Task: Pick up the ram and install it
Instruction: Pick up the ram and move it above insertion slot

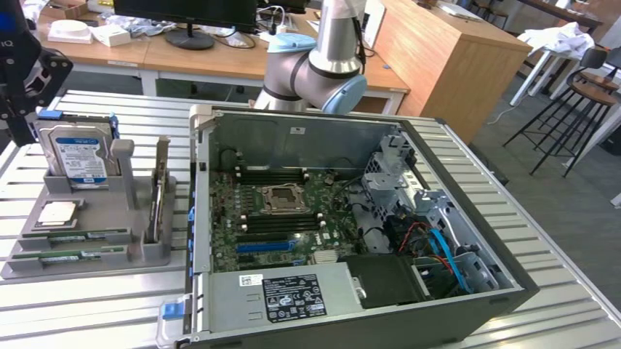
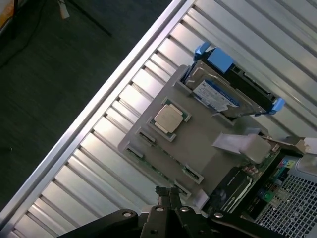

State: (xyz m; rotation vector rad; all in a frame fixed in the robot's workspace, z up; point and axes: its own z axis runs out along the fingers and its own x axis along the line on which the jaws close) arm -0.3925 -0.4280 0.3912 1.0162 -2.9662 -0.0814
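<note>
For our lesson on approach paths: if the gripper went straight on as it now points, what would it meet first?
Probably the grey holder, around its outer ram stick; the shut gripper points down there, but depth is unclear.

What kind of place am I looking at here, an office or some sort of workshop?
Most likely a robotics lab or test workshop: a robot arm stands behind an open desktop computer case on a slatted metal table, a grey tray beside the case holds a hard drive, and wooden desks stand behind.
</note>
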